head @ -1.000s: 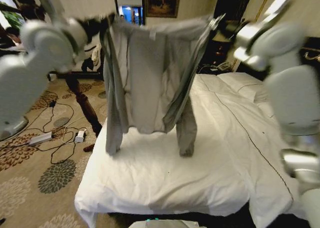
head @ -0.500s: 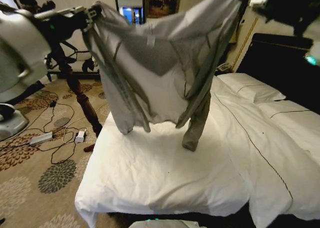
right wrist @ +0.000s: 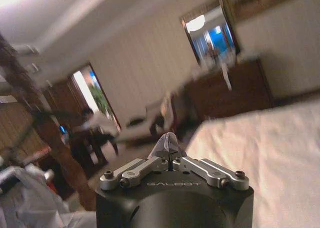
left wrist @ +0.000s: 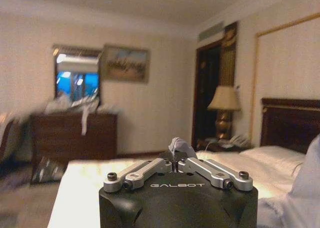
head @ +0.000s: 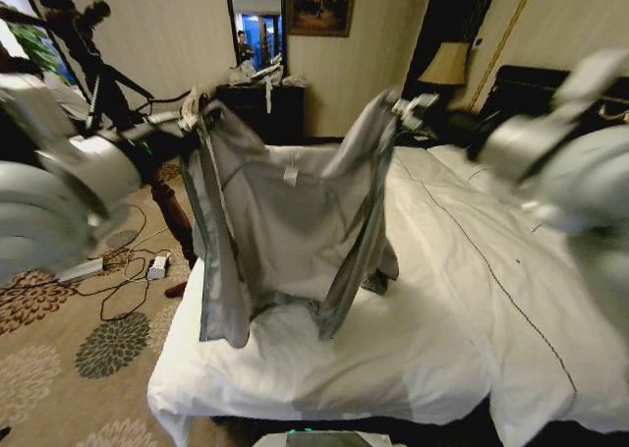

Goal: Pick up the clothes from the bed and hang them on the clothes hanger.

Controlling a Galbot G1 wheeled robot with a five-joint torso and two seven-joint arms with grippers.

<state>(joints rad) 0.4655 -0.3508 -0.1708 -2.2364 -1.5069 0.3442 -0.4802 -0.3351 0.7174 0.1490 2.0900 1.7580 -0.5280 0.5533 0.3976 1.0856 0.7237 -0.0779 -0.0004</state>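
Clothes [head: 285, 211] hang spread btwn your two grippers, above the foot half of the bed [head: 432, 309]. Left gripper [head: 197, 113] is at the garment's upper corner on your left side, fingers pinched together on a bit of grey fabric; in the left wrist view you can see that tuft [left wrist: 178, 147] poking up btwn the closed fingertips of the gripper [left wrist: 178, 162]. Right gripper [head: 403, 108] has the opposite upper corner, also clamped on cloth; right wrist view shows the same grey tuft [right wrist: 167, 142] sticking out of the gripper [right wrist: 171, 160]. Garment sags in the middle, collar area w/ a small tag facing you. Sleeves dangle at both sides, and the lower hem and cuffs reach the white duvet, bunching on it. Dark headboard [head: 521, 82] sits beyond the right arm.
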